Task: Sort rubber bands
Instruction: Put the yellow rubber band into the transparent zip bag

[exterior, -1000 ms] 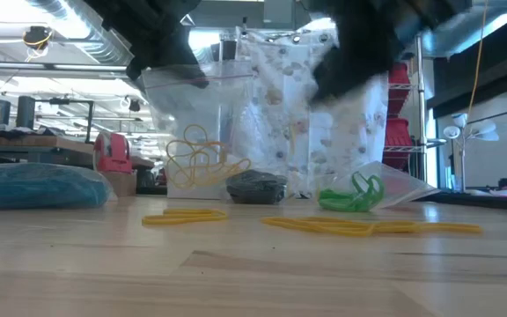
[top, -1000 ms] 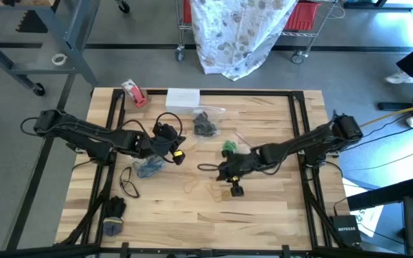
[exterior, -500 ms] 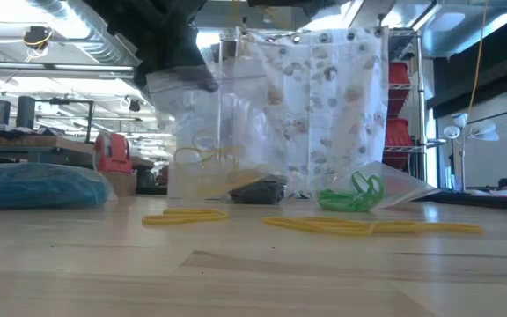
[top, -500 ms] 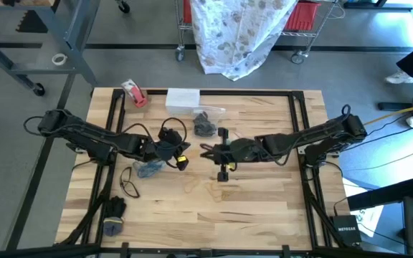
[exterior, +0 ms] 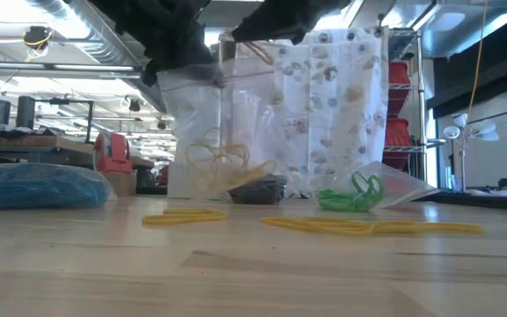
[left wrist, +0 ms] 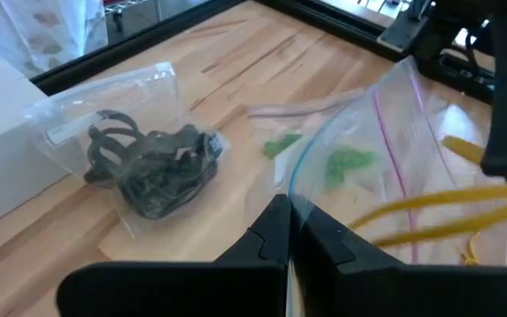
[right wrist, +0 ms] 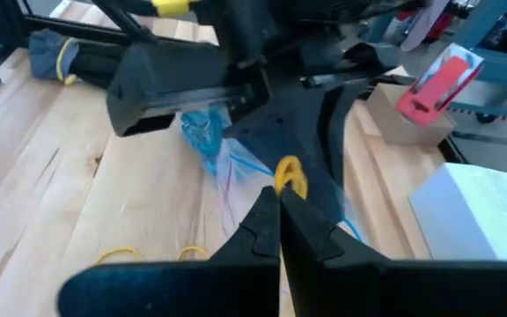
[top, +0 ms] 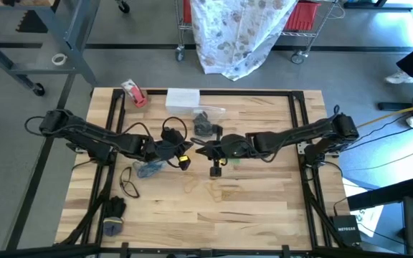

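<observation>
My left gripper (top: 181,153) is shut on a clear zip bag (exterior: 202,132) that hangs above the table's middle with tan-yellow rubber bands (exterior: 223,163) inside. My right gripper (right wrist: 278,210) is shut on a yellow rubber band (right wrist: 289,174) close beside the bag's mouth (left wrist: 350,132). More yellow bands (exterior: 359,226) lie flat on the wood near the front. Green bands (exterior: 350,198) lie in a bag under my right arm. Black bands (left wrist: 152,167) sit in a bag toward the far edge. Blue bands (top: 149,168) fill a bag under my left arm. My left gripper pinches the zip bag's top rim (left wrist: 299,201) between its two fingers, slanting down from the table's left. The bag hangs open below the fingers, clear of the wood. My right gripper pinches a yellow band (right wrist: 290,180) at its fingertips, slanting down from the table's right. The band is off the table, and strands of it (left wrist: 447,211) run toward the bag's mouth.
A red-and-white tape roll (top: 135,93) and a white box (top: 183,97) stand at the far edge. A pair of black-framed glasses (top: 129,183) lies near my left arm. A dark bundle (top: 112,215) sits at the near left corner. Bare wood lies along the near edge.
My right gripper has risen off the table and gone toward the left and far side, up to the held bag's mouth, tipping closer to level and staying shut. The bag's yellow bands have swung and settled. My left gripper has kept its hold on the bag.
</observation>
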Motion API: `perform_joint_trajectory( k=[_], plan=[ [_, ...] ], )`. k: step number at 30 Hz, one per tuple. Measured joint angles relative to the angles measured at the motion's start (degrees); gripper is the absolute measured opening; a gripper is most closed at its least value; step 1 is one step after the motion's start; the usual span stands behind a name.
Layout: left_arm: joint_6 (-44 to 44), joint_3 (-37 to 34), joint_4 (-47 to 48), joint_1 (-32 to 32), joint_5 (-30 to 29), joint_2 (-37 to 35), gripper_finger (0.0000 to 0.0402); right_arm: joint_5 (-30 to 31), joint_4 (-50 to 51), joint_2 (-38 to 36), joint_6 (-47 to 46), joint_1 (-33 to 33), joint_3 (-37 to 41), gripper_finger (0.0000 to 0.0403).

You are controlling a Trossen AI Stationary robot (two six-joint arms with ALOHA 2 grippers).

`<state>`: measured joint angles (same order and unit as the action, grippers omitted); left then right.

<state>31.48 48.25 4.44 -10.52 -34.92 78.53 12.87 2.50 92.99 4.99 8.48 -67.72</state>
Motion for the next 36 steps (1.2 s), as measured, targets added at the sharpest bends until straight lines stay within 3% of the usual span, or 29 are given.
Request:
perform_joint_trajectory(
  k=[10,27,30,36],
  plan=[
    [0.0,0.0,-1.0,0.0,0.0,0.8,0.0001,0.0,-9.7,0.0,2.6,0.0,0.0,0.0001],
    [0.3,0.0,-0.2,0.0,1.5,0.7,0.0001,1.9,-7.0,5.6,6.1,-0.6,-0.1,0.0002],
    [-0.5,0.0,-0.3,0.0,1.5,0.7,0.0001,2.0,-5.2,5.3,6.1,-0.6,0.0,0.0019],
    [-0.6,0.0,1.1,0.0,1.5,0.7,0.0001,2.6,-1.2,3.9,6.0,-0.6,0.0,0.0095]
  ],
)
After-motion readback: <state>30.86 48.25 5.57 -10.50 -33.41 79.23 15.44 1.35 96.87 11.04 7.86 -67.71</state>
